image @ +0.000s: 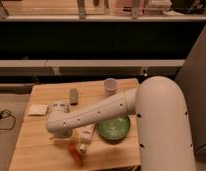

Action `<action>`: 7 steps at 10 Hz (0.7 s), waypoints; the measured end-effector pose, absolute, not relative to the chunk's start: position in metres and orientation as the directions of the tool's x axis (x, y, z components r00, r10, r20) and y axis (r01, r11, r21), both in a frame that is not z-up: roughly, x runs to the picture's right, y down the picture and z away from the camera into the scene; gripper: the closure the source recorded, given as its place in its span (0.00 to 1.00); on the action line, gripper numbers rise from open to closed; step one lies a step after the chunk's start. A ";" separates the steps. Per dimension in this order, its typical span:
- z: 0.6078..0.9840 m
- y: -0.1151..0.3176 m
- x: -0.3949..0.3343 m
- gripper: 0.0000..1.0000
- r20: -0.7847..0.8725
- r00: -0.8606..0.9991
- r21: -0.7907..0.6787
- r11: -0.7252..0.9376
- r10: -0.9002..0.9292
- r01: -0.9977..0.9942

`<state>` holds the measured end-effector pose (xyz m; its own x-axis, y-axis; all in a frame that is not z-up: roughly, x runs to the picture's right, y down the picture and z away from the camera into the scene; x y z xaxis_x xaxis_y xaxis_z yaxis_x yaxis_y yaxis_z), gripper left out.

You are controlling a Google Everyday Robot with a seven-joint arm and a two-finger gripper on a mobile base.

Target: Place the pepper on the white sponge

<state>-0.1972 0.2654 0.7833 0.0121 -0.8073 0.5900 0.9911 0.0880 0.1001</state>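
The pepper is a small orange-red tapered piece lying on the wooden table near its front edge. The white sponge is a flat pale square at the table's left side. My gripper hangs below the wrist at the end of the white arm. It is just above and to the left of the pepper and well to the right of the sponge. The arm hides part of the table behind it.
A white-tan bottle-like object lies right beside the pepper. A green plate sits to its right. A dark grey block and a grey cup stand at the back. Dark shelving runs behind the table.
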 end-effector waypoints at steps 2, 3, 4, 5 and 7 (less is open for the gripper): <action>0.782 0.269 -0.195 0.20 0.590 -0.008 0.113 0.073 -0.808 0.991; 0.782 0.271 -0.195 0.20 0.590 -0.021 0.121 0.063 -0.807 0.991; 0.781 0.273 -0.194 0.20 0.590 -0.027 0.125 0.058 -0.807 0.990; 0.780 0.276 -0.192 0.20 0.590 -0.042 0.134 0.046 -0.806 0.990; 0.777 0.282 -0.189 0.20 0.586 -0.071 0.148 0.020 -0.807 0.989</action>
<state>-0.1892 0.2816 0.7767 -0.0712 -0.8070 0.5863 0.9889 0.0200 0.1475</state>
